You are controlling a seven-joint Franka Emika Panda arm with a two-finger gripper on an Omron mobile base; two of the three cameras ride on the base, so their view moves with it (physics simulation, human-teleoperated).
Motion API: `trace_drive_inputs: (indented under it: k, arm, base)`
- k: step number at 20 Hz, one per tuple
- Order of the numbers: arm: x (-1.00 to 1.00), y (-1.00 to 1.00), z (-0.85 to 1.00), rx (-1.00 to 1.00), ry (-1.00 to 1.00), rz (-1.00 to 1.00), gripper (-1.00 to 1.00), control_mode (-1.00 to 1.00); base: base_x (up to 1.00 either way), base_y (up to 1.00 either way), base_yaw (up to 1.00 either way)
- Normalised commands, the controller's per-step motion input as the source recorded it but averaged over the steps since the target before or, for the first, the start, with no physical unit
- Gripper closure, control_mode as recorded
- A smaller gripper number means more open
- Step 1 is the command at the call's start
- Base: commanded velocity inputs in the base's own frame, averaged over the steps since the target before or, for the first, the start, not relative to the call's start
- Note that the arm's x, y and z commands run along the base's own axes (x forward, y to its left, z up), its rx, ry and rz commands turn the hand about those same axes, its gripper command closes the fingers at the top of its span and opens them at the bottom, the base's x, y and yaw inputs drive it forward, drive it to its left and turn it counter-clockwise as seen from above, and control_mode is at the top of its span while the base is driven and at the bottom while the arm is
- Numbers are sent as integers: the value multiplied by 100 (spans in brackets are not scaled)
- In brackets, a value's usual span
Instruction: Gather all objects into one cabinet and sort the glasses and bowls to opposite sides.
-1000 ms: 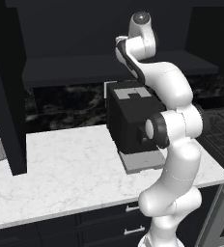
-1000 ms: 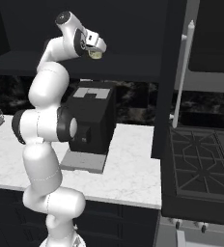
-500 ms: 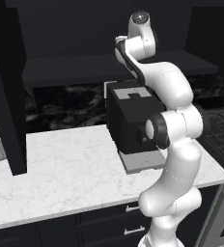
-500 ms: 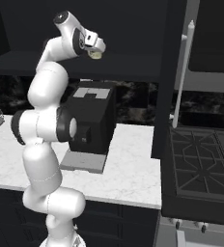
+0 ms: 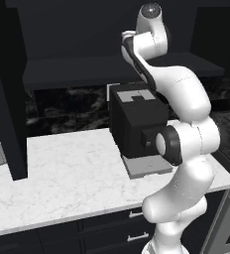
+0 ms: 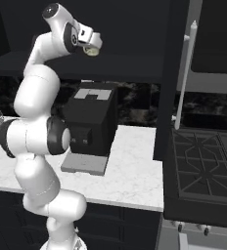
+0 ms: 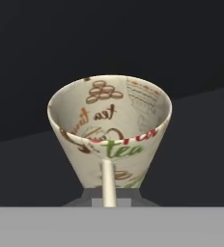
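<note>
Tumbler (image 7: 109, 132), cream with brown and green tea lettering printed on it, is pinched at its thin handle by the gripper (image 6: 89, 46), whose fingers are drawn close together on it. In the right base view the tumbler (image 6: 91, 51) hangs just under the gripper, high above the counter (image 6: 135, 171) and in front of the dark cabinet shelf (image 6: 125, 66). It is clear of the shelf surface and touches nothing but the fingers. In the hand view the tumbler's open mouth faces the camera and its narrow base points away, with the flat dark shelf behind it.

Arm (image 5: 181, 99) rises from the near right of the left base view and reaches up and away toward the shelf (image 5: 87, 67). A black coffee machine (image 5: 137, 121) stands on the white marble counter (image 5: 67, 178), below the raised hand. An open cabinet door (image 6: 176, 73) with a long silver bar handle (image 6: 185, 73) stands at the right in the right base view, beside a dark stove top (image 6: 203, 166). Black drawers (image 5: 102, 230) with short silver pulls run along the near edge of the counter.
</note>
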Motion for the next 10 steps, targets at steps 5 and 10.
trace_drive_inputs:
  k: [5,10]
  arm:
    - [-96,0,6,-1,-7,0,100,-100]
    - [-100,4,1,3,-1,-1,100,-100]
  base:
    - [0,0,0]
    - [0,0,0]
